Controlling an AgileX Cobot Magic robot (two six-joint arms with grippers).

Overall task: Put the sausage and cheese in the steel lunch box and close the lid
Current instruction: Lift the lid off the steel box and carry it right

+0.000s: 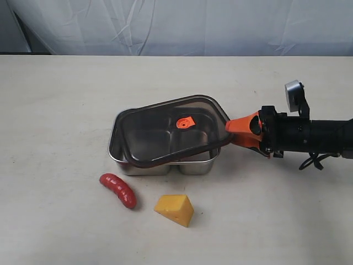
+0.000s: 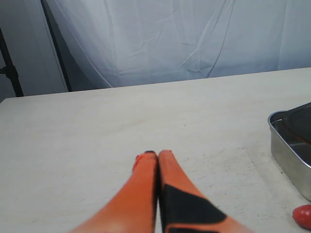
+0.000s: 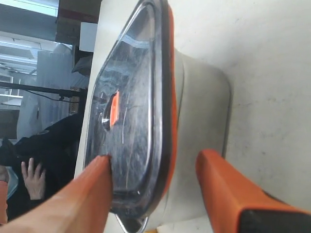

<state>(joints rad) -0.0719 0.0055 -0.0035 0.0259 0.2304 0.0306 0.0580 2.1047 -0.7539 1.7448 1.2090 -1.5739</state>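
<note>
The steel lunch box [image 1: 194,167] stands mid-table with the dark translucent lid [image 1: 160,132] lying askew and tilted on top of it, orange valve tab [image 1: 185,122] up. My right gripper [image 1: 233,132] is open at the lid's right edge. In the right wrist view its fingers [image 3: 87,194] straddle the lid [image 3: 131,111] rim: one touches the top face, the other stands off beside the box wall [image 3: 204,121]. The red sausage [image 1: 118,190] and the yellow cheese wedge [image 1: 175,209] lie on the table in front of the box. My left gripper [image 2: 154,154] is shut and empty over bare table.
A white cloth backdrop hangs behind the table's far edge. In the left wrist view a corner of the box [image 2: 289,155] and one end of the sausage [image 2: 303,216] show at the side. The left arm is outside the exterior view.
</note>
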